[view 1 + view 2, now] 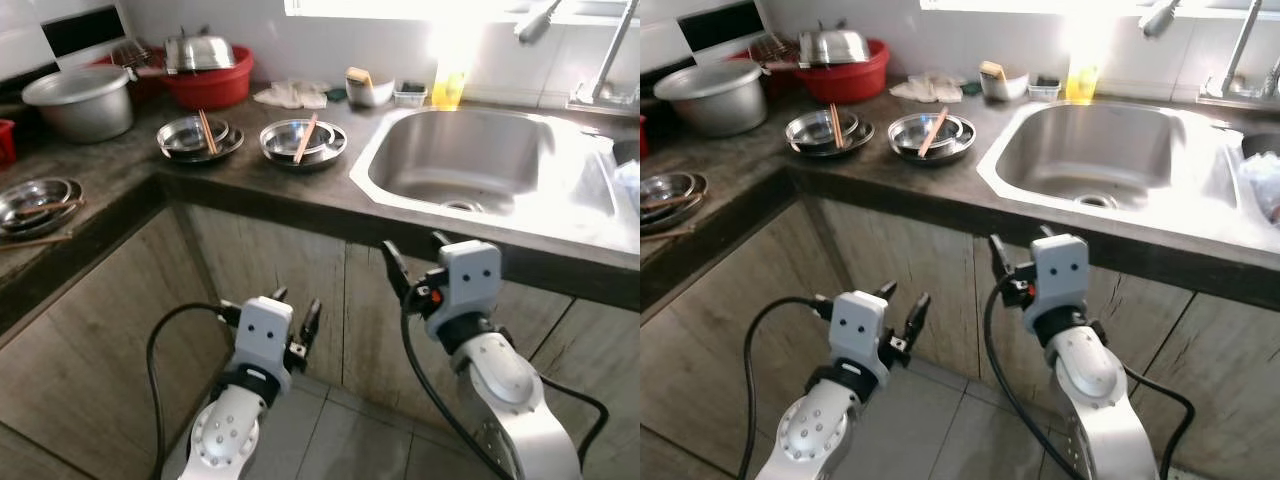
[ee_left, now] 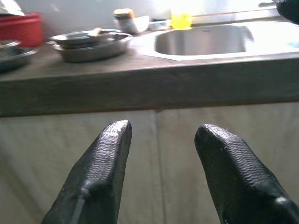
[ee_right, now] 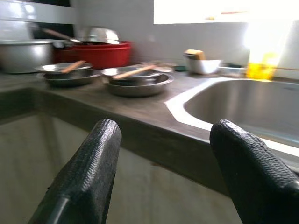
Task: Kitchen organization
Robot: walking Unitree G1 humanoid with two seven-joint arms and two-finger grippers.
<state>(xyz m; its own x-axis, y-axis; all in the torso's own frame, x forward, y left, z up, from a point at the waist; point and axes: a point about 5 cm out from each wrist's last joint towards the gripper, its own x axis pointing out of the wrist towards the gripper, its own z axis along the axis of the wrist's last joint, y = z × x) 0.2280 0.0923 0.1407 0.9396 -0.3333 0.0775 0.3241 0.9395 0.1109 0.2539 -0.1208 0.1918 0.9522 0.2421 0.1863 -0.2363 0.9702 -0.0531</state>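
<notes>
A home kitchen: a dark stone counter [image 1: 250, 180] with a steel sink [image 1: 480, 160] at 1 o'clock, steel bowls [image 1: 303, 142] holding chopsticks at 12, a red basin [image 1: 212, 85] at 11, wooden cabinets [image 1: 270, 280] beneath.

The desk [image 1: 250, 170] is dark, matt stone-like slab with a slightly mottled surface. The sink [image 1: 480, 150] is brushed stainless steel, glossy where window light strikes it. The bowls [image 1: 303, 142] are polished metal, each carrying pale wooden chopsticks [image 1: 306, 138]. The large pot [image 1: 80, 100] is dull grey metal. The basin [image 1: 212, 82] is glossy red plastic and holds a shiny metal lid [image 1: 198, 50]. The cabinet doors [image 1: 270, 270] show matt, worn wood grain. The floor [image 1: 340, 440] is smooth grey tile. Both the left hand [image 2: 161, 135] and right hand [image 3: 163, 135] have black fingers [image 2: 105, 163] with a fine ribbed, rubber-like texture.
</notes>
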